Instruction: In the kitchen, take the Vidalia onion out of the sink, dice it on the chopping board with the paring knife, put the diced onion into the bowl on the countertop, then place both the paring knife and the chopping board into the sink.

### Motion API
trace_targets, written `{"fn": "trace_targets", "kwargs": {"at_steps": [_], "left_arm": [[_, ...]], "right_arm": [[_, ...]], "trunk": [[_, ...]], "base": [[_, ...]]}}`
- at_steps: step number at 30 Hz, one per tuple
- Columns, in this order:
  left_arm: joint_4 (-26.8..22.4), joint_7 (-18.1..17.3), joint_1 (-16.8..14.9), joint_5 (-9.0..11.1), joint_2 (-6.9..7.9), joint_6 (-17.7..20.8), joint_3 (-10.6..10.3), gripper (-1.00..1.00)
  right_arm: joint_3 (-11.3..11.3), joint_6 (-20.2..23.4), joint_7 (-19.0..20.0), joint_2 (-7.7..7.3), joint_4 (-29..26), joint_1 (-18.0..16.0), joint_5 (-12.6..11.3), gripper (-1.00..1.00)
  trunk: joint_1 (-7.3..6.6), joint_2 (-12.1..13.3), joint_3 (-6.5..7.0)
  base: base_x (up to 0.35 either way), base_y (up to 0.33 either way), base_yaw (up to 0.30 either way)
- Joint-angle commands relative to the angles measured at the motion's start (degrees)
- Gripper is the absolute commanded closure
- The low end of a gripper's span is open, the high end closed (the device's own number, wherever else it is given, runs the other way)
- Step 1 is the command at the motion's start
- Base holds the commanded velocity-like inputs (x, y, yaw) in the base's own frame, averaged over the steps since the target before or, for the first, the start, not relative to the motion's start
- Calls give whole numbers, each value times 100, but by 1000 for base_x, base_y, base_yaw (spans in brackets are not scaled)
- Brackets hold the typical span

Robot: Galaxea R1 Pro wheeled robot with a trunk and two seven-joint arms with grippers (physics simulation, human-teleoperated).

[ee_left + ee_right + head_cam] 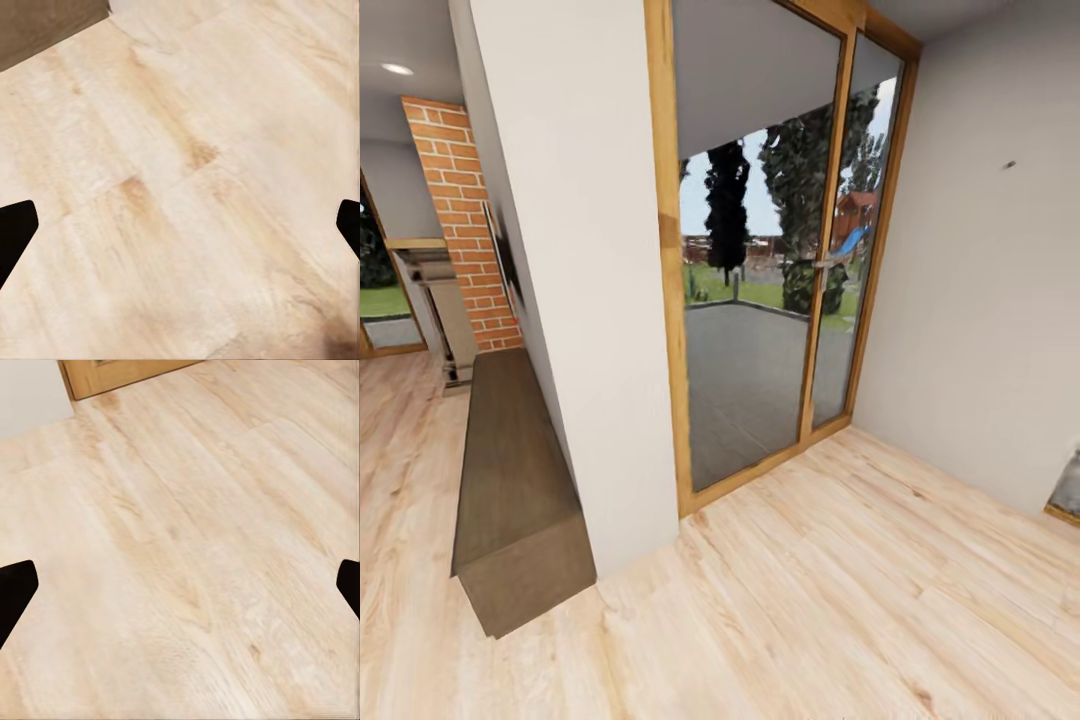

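Note:
My left gripper [180, 232] hangs open over light wood floor [187, 150], its two dark fingertips [15, 232] far apart with nothing between them. My right gripper [180, 592] is open the same way above bare floor planks [187, 532], its black fingertips [13, 589] at the sides of that view. In the head view I face a corner of a room with a tall glass door.
A white wall pillar [580, 300] stands ahead left, with a low brown bench [510, 470] along its left side. A wood-framed glass door [760, 280] looks onto a terrace. A brick column [460, 220] is far left, a white wall [980, 300] to the right.

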Motion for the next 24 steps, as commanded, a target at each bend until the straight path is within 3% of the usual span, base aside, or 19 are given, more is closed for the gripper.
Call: {"fn": "trace_targets", "kwargs": {"at_steps": [1, 24], "left_arm": [[2, 5, -2, 7, 0, -17, 0, -100], [10, 10, -2, 7, -8, -17, 0, -100]], "right_arm": [[-13, -15, -1, 3, 4, -5, 49, -100], [-22, -15, 2, -6, 2, -4, 48, -100]], "trunk": [[0, -3, -1], [0, -3, 102]], "base": [[0, 0, -249], [0, 0, -249]]}}
